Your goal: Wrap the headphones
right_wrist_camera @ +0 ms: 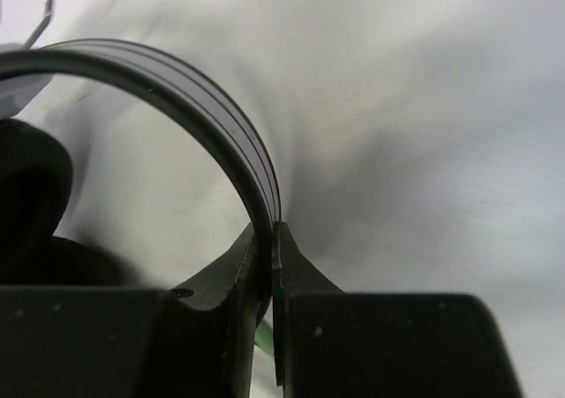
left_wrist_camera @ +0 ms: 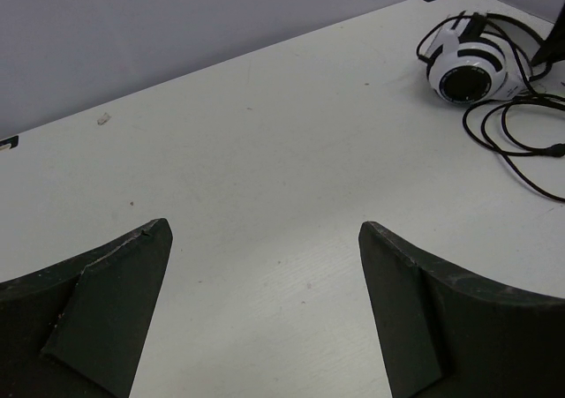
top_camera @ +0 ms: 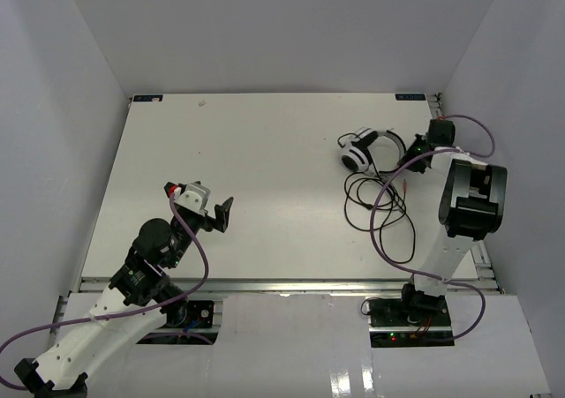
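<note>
The white-and-black headphones [top_camera: 364,152] lie at the far right of the table, with their thin black cable [top_camera: 381,206] in loose loops in front of them. My right gripper [top_camera: 418,153] is shut on the black headband [right_wrist_camera: 221,124], which curves up and left out of the jaws in the right wrist view. A dark earcup pad [right_wrist_camera: 31,195] shows at the left of that view. My left gripper [top_camera: 221,214] is open and empty over bare table near the left middle. The left wrist view shows the headphones [left_wrist_camera: 468,63] and cable [left_wrist_camera: 521,142] far off at the upper right.
Thick purple arm cables [top_camera: 380,204] arc over the table near the right arm, crossing above the thin cable. Grey walls stand close on the left, right and back. The table's near edge [top_camera: 282,283] is a metal rail.
</note>
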You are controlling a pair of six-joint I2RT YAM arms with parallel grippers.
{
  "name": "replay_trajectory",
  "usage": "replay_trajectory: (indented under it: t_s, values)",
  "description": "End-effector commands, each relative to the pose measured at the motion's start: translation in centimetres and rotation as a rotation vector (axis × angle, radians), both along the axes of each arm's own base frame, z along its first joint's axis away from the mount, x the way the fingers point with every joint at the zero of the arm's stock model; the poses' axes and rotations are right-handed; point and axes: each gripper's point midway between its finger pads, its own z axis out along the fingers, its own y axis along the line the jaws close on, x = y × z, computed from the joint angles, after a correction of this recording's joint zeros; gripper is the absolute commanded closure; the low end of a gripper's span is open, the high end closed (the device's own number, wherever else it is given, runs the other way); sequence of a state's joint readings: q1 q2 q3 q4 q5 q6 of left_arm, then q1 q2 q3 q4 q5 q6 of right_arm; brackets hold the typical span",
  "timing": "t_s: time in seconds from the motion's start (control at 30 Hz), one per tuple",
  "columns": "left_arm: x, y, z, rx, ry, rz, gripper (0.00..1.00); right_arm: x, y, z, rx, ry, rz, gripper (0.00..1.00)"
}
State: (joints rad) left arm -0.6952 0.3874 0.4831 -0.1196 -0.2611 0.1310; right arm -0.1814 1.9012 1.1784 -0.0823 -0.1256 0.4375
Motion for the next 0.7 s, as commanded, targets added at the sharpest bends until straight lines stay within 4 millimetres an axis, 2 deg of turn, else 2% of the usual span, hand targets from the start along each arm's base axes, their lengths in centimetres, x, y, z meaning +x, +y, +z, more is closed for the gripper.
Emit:
replay_trajectory:
  t_s: [0.0, 0.07, 0.17, 0.2, 0.3, 0.53, 0.63, 0.67]
  values:
    - [0.1, 0.1, 0.3, -0.007, -0.007, 0.007, 0.02, 2.2, 9.5, 3.0, -0.157, -0.044, 0.460, 0.92]
    - [0.1, 0.1, 0.4, -0.009, -0.008, 0.006, 0.02, 2.9, 11.5, 2.9, -0.223, -0.040, 0.547, 0.92]
    - [0.0, 0.2, 0.4, -0.010, -0.009, 0.007, 0.02, 3.8, 12.7, 2.5, -0.283, -0.011, 0.622, 0.92]
    - [0.1, 0.2, 0.4, -0.009, -0.008, 0.006, 0.02, 3.5, 12.9, 2.3, -0.284, 0.019, 0.635, 0.92]
    - [0.1, 0.1, 0.3, -0.007, -0.008, 0.003, 0.02, 4.9, 13.2, 2.1, -0.355, 0.018, 0.721, 0.92]
    - [0.1, 0.0, 0.2, -0.006, -0.006, 0.002, 0.02, 6.1, 13.8, 0.9, -0.397, 0.031, 0.827, 0.92]
    - [0.2, 0.0, 0.1, -0.001, -0.002, 0.002, 0.02, 6.7, 14.5, 1.0, -0.392, 0.011, 0.877, 0.89]
    - [0.2, -0.1, 0.0, 0.001, 0.000, 0.002, 0.02, 6.7, 14.8, 0.8, -0.381, 0.008, 0.896, 0.84]
